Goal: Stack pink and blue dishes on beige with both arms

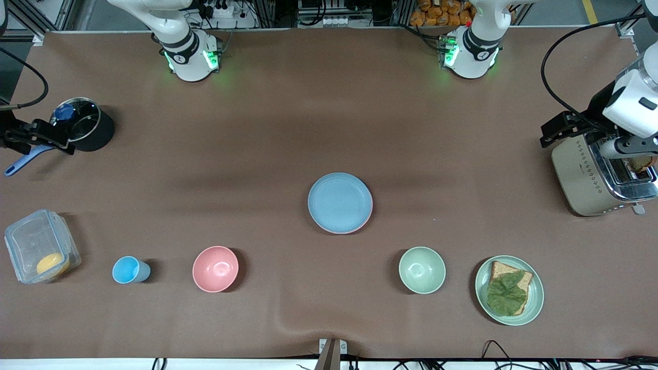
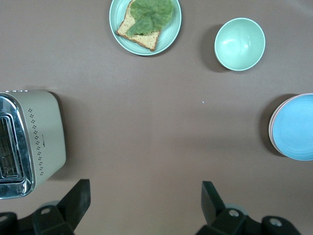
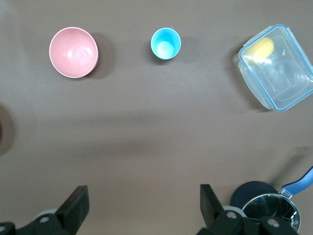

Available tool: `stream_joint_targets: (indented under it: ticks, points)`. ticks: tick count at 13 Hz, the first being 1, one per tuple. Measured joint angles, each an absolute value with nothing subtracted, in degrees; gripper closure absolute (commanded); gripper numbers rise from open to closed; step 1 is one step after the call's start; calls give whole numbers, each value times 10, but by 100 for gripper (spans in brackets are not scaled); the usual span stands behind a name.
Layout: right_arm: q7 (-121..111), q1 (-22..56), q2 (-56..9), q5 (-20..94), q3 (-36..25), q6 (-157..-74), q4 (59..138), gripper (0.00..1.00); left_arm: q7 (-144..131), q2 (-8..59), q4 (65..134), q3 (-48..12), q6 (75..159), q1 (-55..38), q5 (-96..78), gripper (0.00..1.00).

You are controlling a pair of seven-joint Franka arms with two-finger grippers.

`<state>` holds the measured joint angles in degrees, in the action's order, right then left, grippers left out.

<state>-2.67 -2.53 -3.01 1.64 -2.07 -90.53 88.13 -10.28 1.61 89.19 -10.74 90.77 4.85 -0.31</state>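
Three flat round matte plates seem to sit in one stack at the middle of my brown table (image 1: 288, 128): the light blue plate (image 1: 340, 202) is on top, and a thin pale pink rim (image 1: 345, 230) shows under its edge on the side nearer the front camera. In the left wrist view I see the same blue face (image 2: 296, 127) with pinkish and cream edges (image 2: 270, 128) peeking out below it, though I cannot separate the layers cleanly.

My left gripper (image 2: 145, 205) hangs over bare table at the left arm's end, just beside the cream-and-chrome toaster (image 1: 596, 174), its fingers (image 2: 78, 198) spread wide with nothing between them. The stack lies well apart from it, toward the table's middle.

My right gripper (image 3: 143, 208) hangs at the right arm's end beside the black steel pot with a glass lid (image 1: 87, 126) and a blue handle (image 1: 23, 160), its fingers (image 3: 211, 203) likewise spread and empty. The stack is well apart from these too.

Nearer the front camera stand a clear plastic box holding something yellow (image 1: 41, 246), a small blue cup (image 1: 129, 270), a deep pink bowl (image 1: 215, 269), a pale green bowl (image 1: 422, 270), and a pale green plate carrying toast and a leaf (image 1: 509, 290).
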Motion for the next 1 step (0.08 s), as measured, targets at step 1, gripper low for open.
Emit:
stream_joint_targets:
  ticks: [1]
  points:
    - [-27,-25,-30,16,-21,-905,881,0,-103,16,890,-103,908,50,-3,0]
